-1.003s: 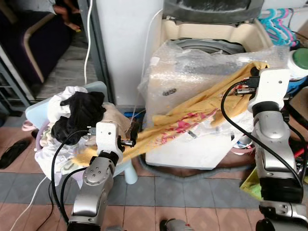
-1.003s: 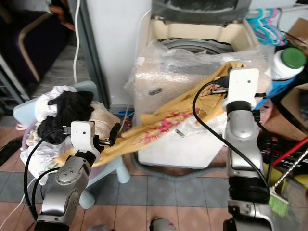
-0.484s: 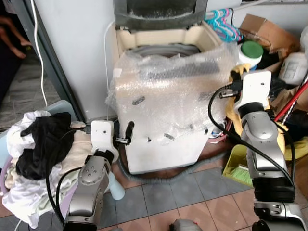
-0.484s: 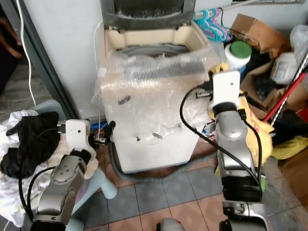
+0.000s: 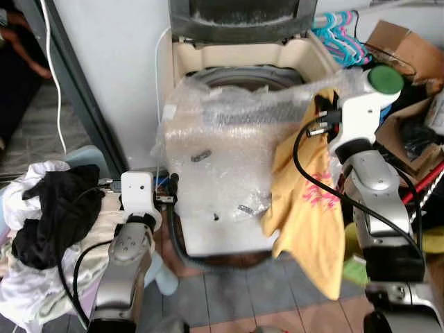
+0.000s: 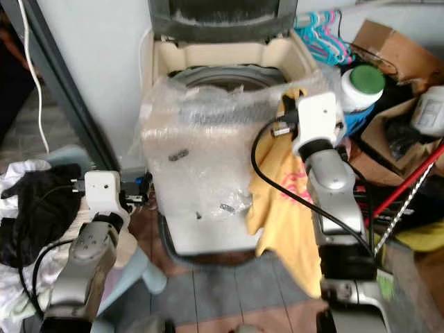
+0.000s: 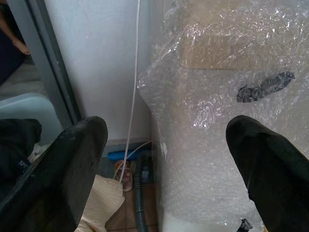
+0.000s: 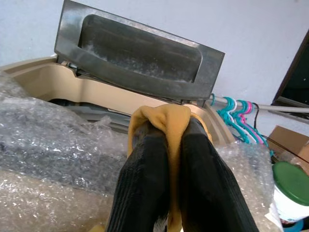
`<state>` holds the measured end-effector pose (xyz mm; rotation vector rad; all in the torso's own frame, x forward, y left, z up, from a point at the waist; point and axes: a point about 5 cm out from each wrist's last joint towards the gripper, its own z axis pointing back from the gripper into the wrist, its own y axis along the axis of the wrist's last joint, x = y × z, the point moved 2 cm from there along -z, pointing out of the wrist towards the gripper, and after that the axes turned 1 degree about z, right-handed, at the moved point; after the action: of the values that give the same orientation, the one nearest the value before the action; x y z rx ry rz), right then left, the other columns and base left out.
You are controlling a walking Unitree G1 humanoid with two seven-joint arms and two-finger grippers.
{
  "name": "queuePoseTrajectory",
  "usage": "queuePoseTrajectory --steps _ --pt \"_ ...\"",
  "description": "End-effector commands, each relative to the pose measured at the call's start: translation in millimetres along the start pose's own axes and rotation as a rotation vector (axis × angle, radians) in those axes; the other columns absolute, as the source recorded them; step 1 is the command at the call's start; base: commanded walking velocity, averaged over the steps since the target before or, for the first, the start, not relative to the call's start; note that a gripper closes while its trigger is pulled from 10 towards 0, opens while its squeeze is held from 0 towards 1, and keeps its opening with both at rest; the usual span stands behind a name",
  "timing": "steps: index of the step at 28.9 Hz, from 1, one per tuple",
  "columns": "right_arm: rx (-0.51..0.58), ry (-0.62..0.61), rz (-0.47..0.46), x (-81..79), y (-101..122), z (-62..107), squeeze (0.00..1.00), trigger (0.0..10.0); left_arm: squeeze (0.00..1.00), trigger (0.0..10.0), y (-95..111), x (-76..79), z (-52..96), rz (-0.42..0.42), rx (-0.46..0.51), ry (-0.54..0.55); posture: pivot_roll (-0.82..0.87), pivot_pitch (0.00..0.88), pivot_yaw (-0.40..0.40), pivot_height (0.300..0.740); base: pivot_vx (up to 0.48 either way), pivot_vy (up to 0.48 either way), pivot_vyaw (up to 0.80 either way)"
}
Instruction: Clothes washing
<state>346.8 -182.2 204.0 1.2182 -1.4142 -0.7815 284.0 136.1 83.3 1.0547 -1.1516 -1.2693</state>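
Observation:
A beige top-loading washing machine (image 5: 243, 52) stands ahead with its lid up and bubble wrap over its front. My right gripper (image 8: 173, 126) is shut on the top of a yellow garment (image 5: 309, 222) with a pink print. It holds it at the machine's right front corner (image 5: 320, 111), and the cloth hangs down the front. My left gripper (image 7: 166, 130) is open with nothing in it, low beside the machine's left side (image 5: 173, 187). A pile of clothes topped by a black garment (image 5: 52, 208) lies on a light blue chair (image 5: 87, 156) at the left.
Coloured hangers (image 5: 340, 31), a cardboard box (image 5: 406, 48) and a white jar with a green lid (image 5: 385, 78) crowd the right. A red-handled broom (image 6: 409, 180) leans there. A grey hose (image 5: 177, 243) runs by the machine's base. A white cable (image 5: 50, 69) hangs at the left.
One second ago the yellow garment stretched from my right gripper to the clothes pile. My left gripper was not holding it. My right gripper still holds it near the machine's rim. The camera has also shifted.

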Motion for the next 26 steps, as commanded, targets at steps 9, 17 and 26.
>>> queuePoseTrajectory --steps 9,17,26 --pt "0.011 0.044 -0.046 -23.6 0 12.8 0.0 10.0 0.0 10.0 -2 3.3 1.6 -0.006 -0.01 -0.015 -0.05 0.0 0.022 0.74 0.0 -0.357 0.7" --pt "-0.007 0.013 -0.06 -26.9 -3 16.1 0.0 10.0 0.0 10.0 -3 -0.6 3.5 0.004 -0.018 0.007 -0.05 0.0 0.022 0.74 0.0 -0.301 0.06" --pt "0.016 0.024 -0.068 -27.6 3 13.6 0.0 10.0 0.0 10.0 -4 -4.5 11.2 0.039 -0.009 -0.019 -0.05 0.0 0.027 0.74 0.089 0.0 0.0"
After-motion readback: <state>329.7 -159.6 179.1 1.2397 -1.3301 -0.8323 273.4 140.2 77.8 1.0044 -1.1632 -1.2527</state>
